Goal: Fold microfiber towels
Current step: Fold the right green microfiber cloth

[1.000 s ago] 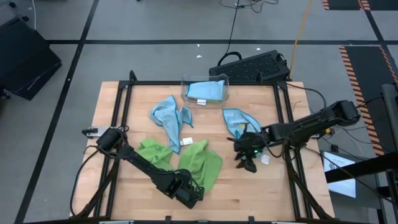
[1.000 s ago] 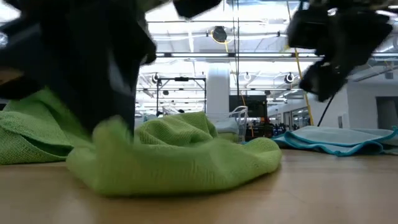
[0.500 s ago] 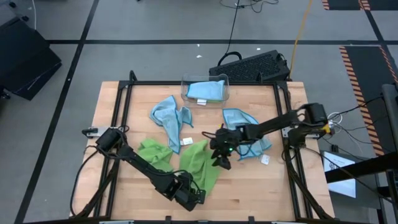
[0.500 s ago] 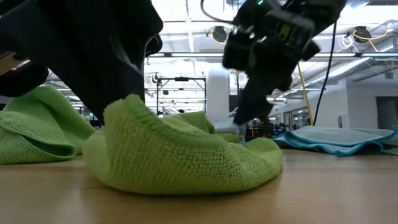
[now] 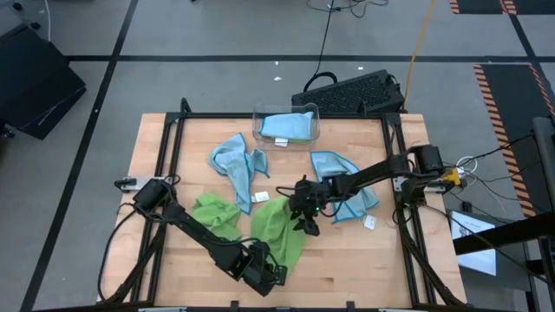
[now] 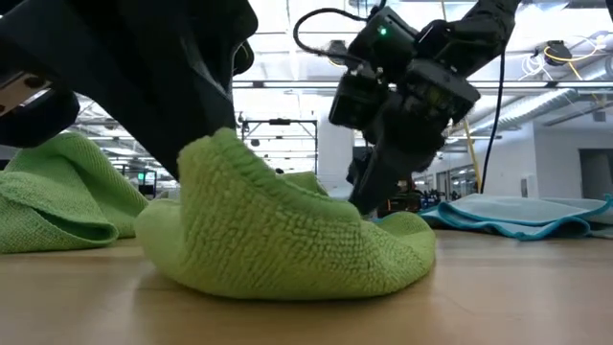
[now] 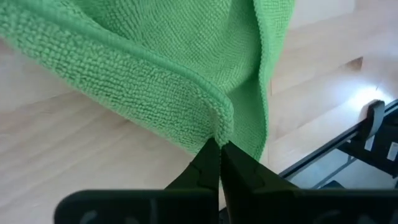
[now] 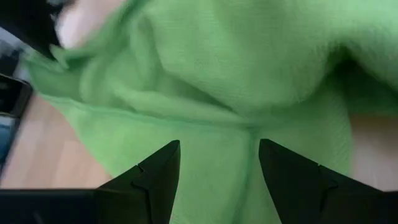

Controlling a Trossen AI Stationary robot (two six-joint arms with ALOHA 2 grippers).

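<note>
Left claw sits low at the bench's 6 o'clock edge, fingers pinched together on the near hem of the lime green towel — the left wrist view shows the fold of cloth caught right at the tips. Its arm runs back toward 9 o'clock, crossing beside a second green towel crumpled at about 8 o'clock. In the low view the pinched hem is lifted into a ridge, with the second green towel lying behind it.

Centre: a light blue towel lies bunched just past the bench's middle toward 11 o'clock, small white tag near its lower tip. At 12 o'clock a clear plastic bin holds another blue cloth. Off the bench past the bin, a black case on the floor.

Right claw hangs over the far right edge of the pinched green towel, roughly at bench centre. Fingers spread apart — the right wrist view shows both tips wide with green cloth filling the gap beyond them. I can't tell whether the tips touch the cloth.

Its arm reaches in from 3 o'clock, passing over a third blue towel that lies flat-ish there; the low view shows that one well apart from the green heap. Another white tag sits just off that towel's near corner.
</note>
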